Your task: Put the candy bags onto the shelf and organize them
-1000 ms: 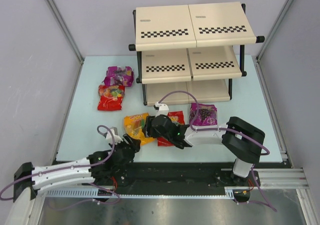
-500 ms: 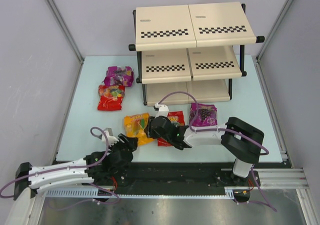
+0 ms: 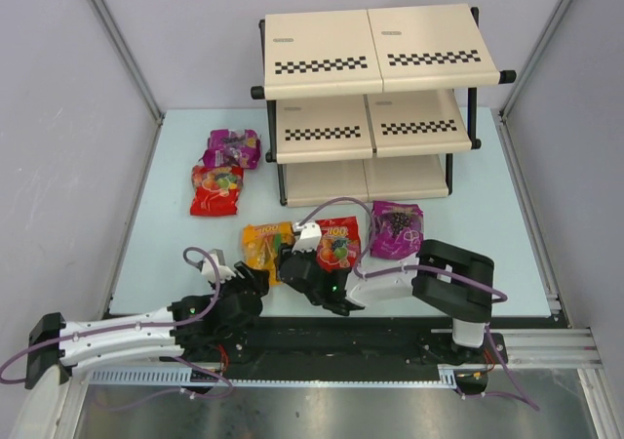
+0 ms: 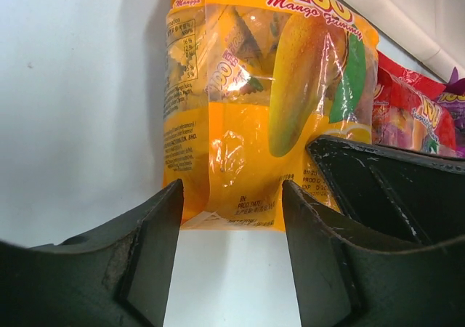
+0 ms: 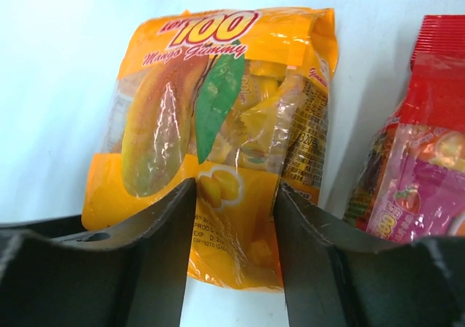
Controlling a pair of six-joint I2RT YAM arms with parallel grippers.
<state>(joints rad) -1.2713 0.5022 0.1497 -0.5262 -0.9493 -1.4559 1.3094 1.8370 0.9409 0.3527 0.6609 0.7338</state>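
Observation:
The orange candy bag (image 3: 263, 245) lies flat near the table's front edge, printed side up. My right gripper (image 3: 292, 263) reaches it from the right. In the right wrist view that gripper (image 5: 232, 221) is open, and the orange bag's (image 5: 218, 109) near edge lies between its fingers. My left gripper (image 3: 246, 281) is open just in front of the same bag (image 4: 254, 109), with the bag's near edge between its fingers (image 4: 156, 232). A red bag (image 3: 337, 241) and a purple bag (image 3: 397, 228) lie to the right. Another purple bag (image 3: 232, 148) and red bag (image 3: 216, 189) lie at the left. The shelf (image 3: 375, 98) stands at the back with bare boards.
The right gripper's black body (image 4: 396, 185) crowds the left gripper on its right side. The red bag (image 5: 421, 174) lies close beside the orange one. Grey walls close in the table (image 3: 166, 244) on both sides.
My right arm has drawn back towards the near edge and left, uncovering the red bag in the middle. Its jaws narrowed. My left arm shifted slightly.

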